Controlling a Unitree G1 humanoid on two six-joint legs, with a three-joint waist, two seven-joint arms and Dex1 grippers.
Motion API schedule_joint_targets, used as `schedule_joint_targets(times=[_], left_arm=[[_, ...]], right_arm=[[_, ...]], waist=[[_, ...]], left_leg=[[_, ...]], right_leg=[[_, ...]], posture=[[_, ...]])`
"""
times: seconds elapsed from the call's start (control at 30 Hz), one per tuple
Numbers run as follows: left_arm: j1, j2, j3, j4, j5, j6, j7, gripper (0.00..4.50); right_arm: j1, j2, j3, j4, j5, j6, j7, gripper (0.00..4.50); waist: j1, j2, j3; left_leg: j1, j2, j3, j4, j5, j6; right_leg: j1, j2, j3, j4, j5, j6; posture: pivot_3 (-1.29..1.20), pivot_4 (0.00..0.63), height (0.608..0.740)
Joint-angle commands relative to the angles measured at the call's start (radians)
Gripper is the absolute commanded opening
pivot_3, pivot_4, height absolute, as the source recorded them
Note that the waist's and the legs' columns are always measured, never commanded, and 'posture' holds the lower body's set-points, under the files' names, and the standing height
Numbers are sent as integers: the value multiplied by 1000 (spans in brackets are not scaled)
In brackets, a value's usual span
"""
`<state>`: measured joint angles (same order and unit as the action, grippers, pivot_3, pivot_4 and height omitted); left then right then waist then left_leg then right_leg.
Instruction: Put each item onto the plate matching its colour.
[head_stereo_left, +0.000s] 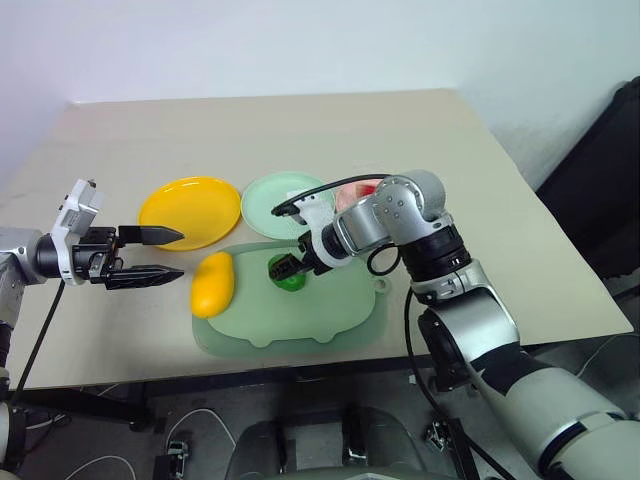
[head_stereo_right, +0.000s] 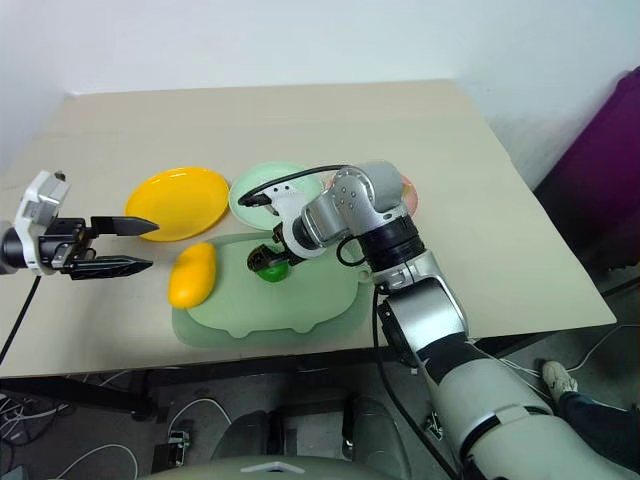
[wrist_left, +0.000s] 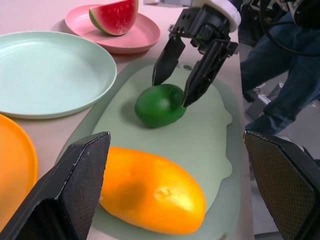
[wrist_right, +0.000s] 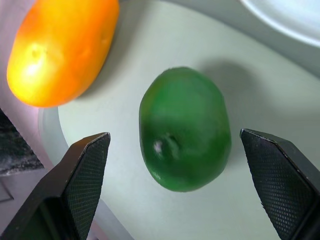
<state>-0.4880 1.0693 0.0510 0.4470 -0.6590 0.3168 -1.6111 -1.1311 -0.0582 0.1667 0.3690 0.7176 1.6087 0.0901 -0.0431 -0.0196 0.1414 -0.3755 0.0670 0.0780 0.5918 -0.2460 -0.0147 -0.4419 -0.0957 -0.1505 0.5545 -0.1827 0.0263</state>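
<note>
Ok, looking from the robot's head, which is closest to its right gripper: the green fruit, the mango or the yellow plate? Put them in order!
Nearest to the right gripper first:
1. Green fruit: right under the open fingers, on the pale green mat.
2. Mango: further along the mat, at its edge towards the robot's left.
3. Yellow plate: beyond the mango, on the table, off the mat.

Pale green mat (head_stereo_left: 330, 315) on table (head_stereo_left: 300, 125)
</note>
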Motion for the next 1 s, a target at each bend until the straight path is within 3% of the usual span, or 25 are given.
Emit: schedule_joint_targets(times=[0.03, 0.5, 1.0], left_arm=[[-13, 23, 13, -9, -13, -5, -3, 4500], [24, 48, 32, -34, -30, 6, -3, 4500], [27, 44, 38, -42, -28, 5, -3, 4500]], right_arm=[[23, 49, -28, -13, -50, 6, 4, 4422], [40, 133, -68, 57, -225, -109, 39, 4422], [79, 115, 69, 33, -366, -195, 105, 4422]], waist=[[0, 0, 0], [0, 0, 0], [-1, 0, 0]], left_leg=[[0, 0, 0, 0, 0, 0], [0, 0, 0, 0, -1, -2], [1, 0, 0, 1, -1, -2]], right_leg=[[0, 0, 0, 0, 0, 0], [-1, 0, 0, 2, 0, 0], [0, -1, 0, 2, 0, 0]], posture=[[0, 150, 740], [0, 150, 740], [0, 150, 740]])
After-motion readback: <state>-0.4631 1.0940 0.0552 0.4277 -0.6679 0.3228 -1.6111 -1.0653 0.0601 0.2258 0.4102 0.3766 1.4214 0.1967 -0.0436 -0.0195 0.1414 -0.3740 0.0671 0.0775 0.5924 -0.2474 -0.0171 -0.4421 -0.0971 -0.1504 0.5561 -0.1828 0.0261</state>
